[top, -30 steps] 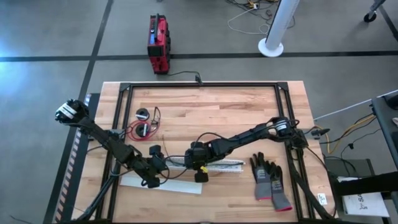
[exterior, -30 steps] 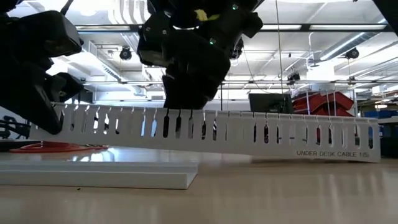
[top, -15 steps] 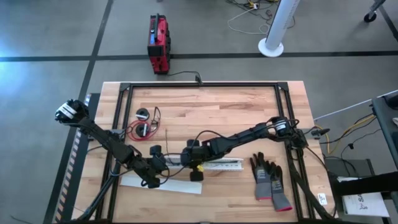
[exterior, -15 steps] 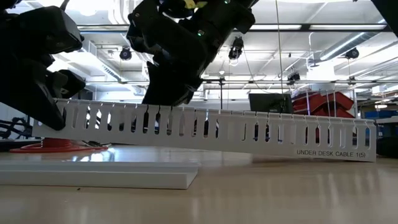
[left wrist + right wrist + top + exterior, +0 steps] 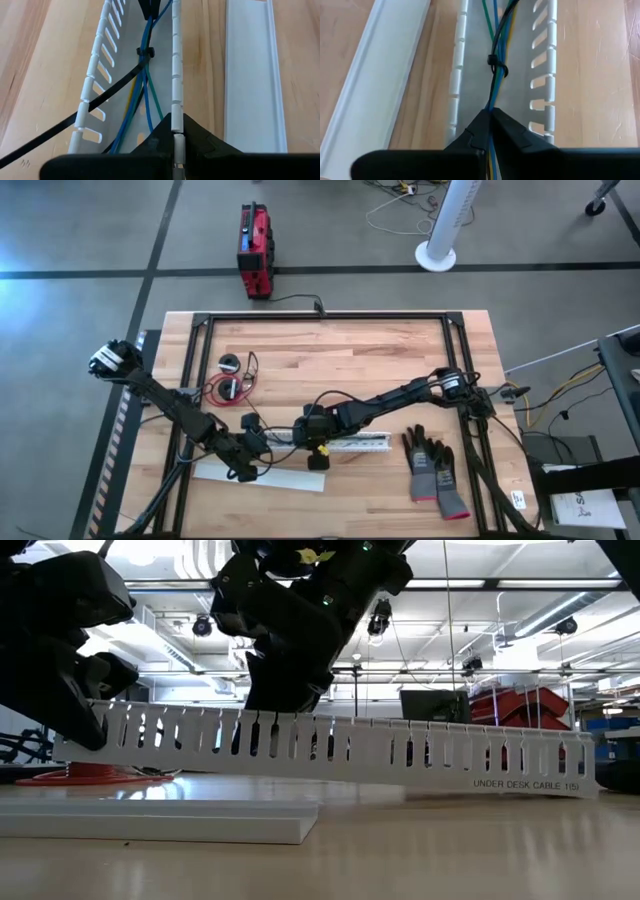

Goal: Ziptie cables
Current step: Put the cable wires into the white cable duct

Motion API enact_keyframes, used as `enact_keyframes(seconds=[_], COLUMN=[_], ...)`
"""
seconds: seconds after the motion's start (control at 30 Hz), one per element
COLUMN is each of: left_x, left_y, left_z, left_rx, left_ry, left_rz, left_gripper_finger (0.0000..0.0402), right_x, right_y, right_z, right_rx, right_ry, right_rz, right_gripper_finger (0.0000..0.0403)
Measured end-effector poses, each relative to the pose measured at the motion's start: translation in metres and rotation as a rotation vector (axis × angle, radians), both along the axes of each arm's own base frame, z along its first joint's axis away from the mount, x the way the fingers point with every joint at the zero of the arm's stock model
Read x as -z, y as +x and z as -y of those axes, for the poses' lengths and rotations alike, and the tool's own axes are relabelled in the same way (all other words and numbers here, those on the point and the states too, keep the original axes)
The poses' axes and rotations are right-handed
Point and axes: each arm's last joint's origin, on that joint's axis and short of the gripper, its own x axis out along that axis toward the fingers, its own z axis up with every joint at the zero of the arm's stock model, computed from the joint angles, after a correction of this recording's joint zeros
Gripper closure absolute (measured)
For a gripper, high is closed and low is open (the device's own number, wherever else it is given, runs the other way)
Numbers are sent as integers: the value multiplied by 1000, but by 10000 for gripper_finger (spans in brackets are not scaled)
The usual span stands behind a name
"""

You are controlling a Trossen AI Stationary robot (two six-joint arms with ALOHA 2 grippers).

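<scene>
Cables run inside the white slotted duct, zip tie just ahead of the right gripper, which pinches them. Left gripper clamps the duct wall.

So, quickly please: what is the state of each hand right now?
Left hand: closed on a wall of the white slotted tray.
Right hand: closed on the cables inside that tray.
</scene>
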Motion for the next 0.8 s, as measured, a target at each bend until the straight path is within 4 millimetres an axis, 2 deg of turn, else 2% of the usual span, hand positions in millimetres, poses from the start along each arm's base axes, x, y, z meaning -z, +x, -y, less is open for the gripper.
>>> enact_keyframes(seconds=[0.37, 0.63, 0.8], left_x=[1, 1, 1], left_y=[-2, -2, -2], left_z=[-1, -1, -2], left_rx=[1, -8, -34], left_ry=[15, 15, -4], left_rz=[-20, -17, -21], left_gripper_finger=[401, 401, 401], right_x=[-1, -16, -34], right_y=[-1, -4, -8], right_z=[0, 0, 0], right_rx=[0, -39, -44], right_ry=[-5, -28, -28], right_rz=[-6, 16, 43], right_gripper_finger=[309, 248, 221])
